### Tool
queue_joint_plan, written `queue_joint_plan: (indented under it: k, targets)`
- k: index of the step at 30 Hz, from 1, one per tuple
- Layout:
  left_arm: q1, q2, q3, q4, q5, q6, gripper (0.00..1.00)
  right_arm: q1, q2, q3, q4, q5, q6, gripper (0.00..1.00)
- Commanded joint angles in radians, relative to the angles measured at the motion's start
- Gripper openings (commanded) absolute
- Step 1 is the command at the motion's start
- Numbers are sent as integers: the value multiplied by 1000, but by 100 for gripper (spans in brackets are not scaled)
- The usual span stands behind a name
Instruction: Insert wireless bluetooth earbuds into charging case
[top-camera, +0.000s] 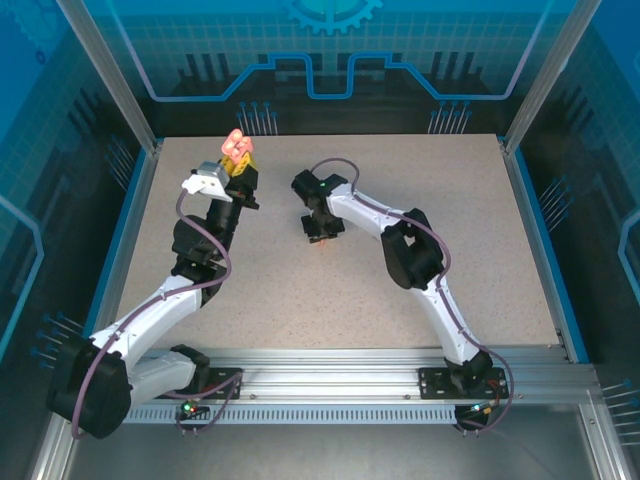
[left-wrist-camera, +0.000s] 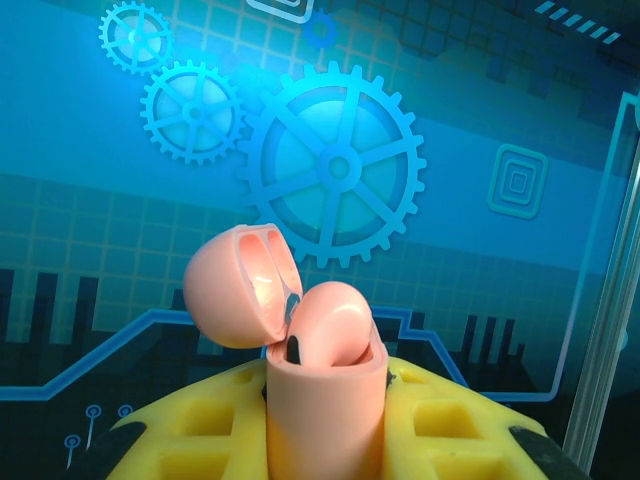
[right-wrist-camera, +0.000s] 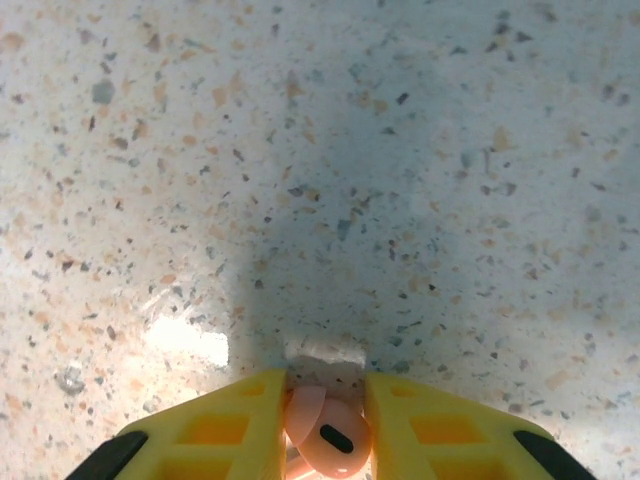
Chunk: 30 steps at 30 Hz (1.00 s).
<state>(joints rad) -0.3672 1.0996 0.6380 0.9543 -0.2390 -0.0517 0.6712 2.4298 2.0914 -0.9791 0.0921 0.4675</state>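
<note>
Over table (top-camera: 300, 300), left claw (top-camera: 240, 168) clamping open case (left-wrist-camera: 325, 400)

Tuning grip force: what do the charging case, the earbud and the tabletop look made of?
Charging case: peach moulded plastic, smooth satin, soft highlights on the open lid. Earbud: likely the same plastic, glossier, with a dark oval inset. Tabletop: speckled, stone-like terrazzo or laminate, semi-gloss; it shows a glare patch.

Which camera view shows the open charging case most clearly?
The left wrist view: the pale pink charging case stands close up, clamped by the left gripper, with its lid hinged open to the left. The top external view shows the case as a small pink shape at that gripper's tip.
</note>
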Motion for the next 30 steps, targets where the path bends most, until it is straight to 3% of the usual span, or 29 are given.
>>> queue_joint_plan:
  k: [1,10,21,30]
  targets:
    - [11,-2,16,34,9,-8,0,-21,17,-7,-47,-97,-119,26]
    - [10,0,21,29,7,-2,0,-13,23,14,-59,-98,-69,33]
    - [10,2,26,30,9,-7,0,0,-65,25,-61,-48,101,61]
    - [10,5,25,34,10,-11,0,13,-47,68,-116,12,330,59]
